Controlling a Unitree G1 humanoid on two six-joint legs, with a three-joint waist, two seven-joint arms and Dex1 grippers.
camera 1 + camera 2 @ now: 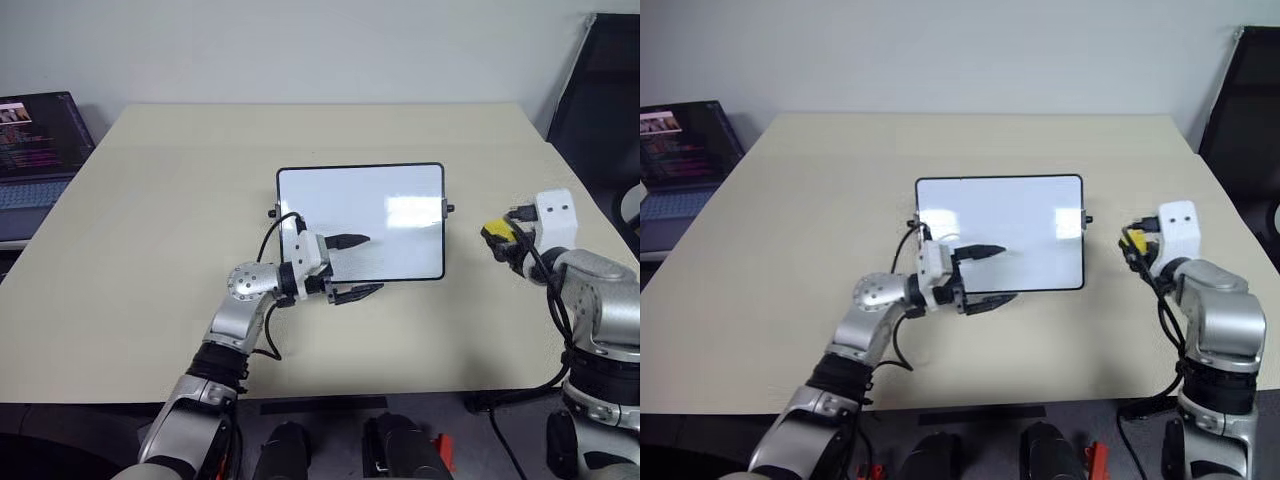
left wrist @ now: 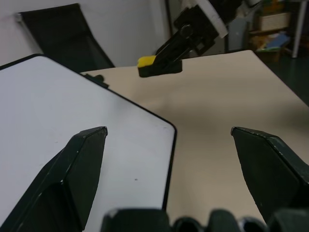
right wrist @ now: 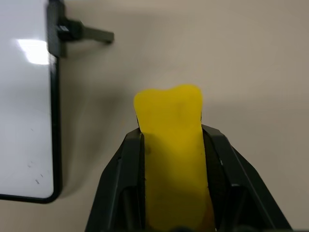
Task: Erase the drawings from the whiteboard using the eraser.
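The whiteboard (image 1: 400, 190) lies flat in the middle of the beige table, black-framed with small side knobs. Its surface looks plain white with window glare, so the drawings are out of view; the right wrist view shows a few tiny dark specks (image 3: 35, 181) near one corner. My left gripper (image 1: 372, 265) points to the right, open, one finger over the board's near edge and the other over the table just in front of it. My right gripper (image 1: 505, 245) hovers to the right of the board, shut on the yellow eraser (image 3: 169, 106), clear of the frame.
An open laptop (image 1: 35, 150) sits beyond the table's far left corner. A black chair (image 1: 600, 90) stands at the far right. The table (image 1: 180, 200) is bare beige around the board, and its front edge runs just below my arms.
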